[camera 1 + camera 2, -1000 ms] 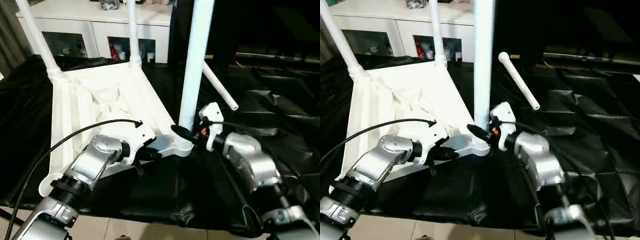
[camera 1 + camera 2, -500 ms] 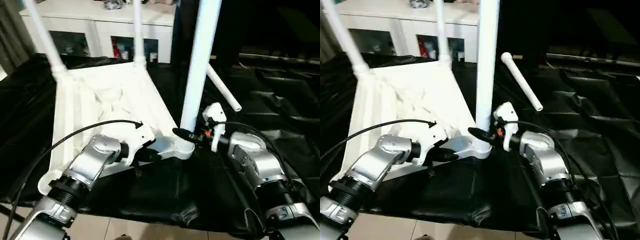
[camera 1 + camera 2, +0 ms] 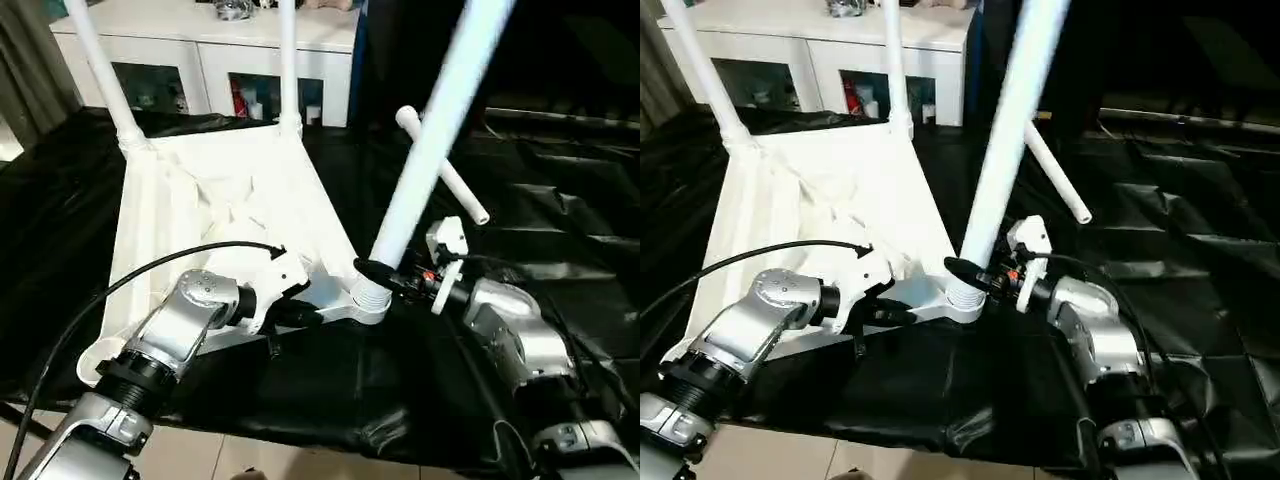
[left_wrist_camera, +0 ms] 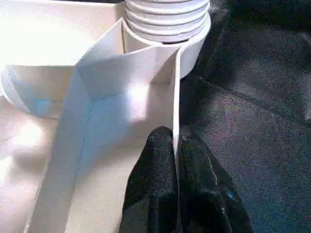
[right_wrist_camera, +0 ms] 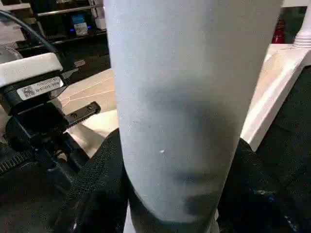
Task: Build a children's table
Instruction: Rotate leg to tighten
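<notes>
The right gripper (image 3: 385,277) is seen clamped around the lower end of a white tubular leg (image 3: 432,140), its black fingers (image 5: 92,194) wrapped on either side of the tube just above the ribbed flare. That leg leans away to the right rather than standing square, its foot seated at the near corner socket (image 3: 366,297) of the tabletop (image 3: 190,215). The left gripper (image 4: 176,167) is pressed together on the thin upright rim of the tabletop, one finger on each face of the wall, close beside that same socket, so the piece is pinned while the leg is worked.

The tabletop lies upside down on the black-draped surface (image 3: 420,400), ribbed underside up. Two further legs (image 3: 100,75) are already stood in the far corner sockets, and a fourth leg (image 3: 445,170) lies loose on the cloth behind the tilted one, well apart from the near-left socket it is presumably meant for.

The plastic is judged light, hollow and stiff, with a smooth, fairly slippery skin. A long leg held low acts as a lever, so small wrist errors would be magnified at the top and the socket could be strained. A hold low on the tube, near the flare, is judged best for pushing straight down; the rim wall is thin and could flex if squeezed hard.
</notes>
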